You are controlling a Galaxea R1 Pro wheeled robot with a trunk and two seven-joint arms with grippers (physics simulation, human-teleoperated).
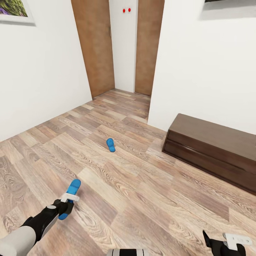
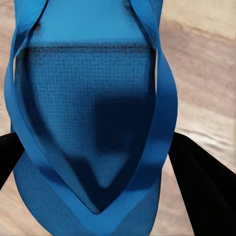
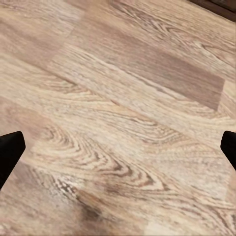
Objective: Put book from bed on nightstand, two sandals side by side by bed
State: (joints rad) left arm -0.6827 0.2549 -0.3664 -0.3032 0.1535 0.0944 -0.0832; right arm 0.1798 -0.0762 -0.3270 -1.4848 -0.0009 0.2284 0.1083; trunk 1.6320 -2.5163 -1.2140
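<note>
One bright blue sandal [image 1: 74,187] is held just above the wood-plank floor at the lower left, with my left gripper [image 1: 66,207] shut on its middle. Close up, that sandal [image 2: 93,98] shows its sole and straps between the black fingers [image 2: 204,191]. The second blue sandal [image 1: 110,144] lies flat on the floor in the middle of the room, well ahead of both arms. My right gripper [image 1: 224,244] hangs at the lower right, and its fingertips [image 3: 10,152] stand wide apart over bare floor, open. The book, bed and nightstand are out of view.
A long low dark brown bench cabinet [image 1: 213,149] stands against the right wall. Two brown doors [image 1: 94,46] flank a white recess at the back. A picture's corner [image 1: 14,9] hangs on the left wall. Wide open floor [image 1: 142,192] lies between me and the far sandal.
</note>
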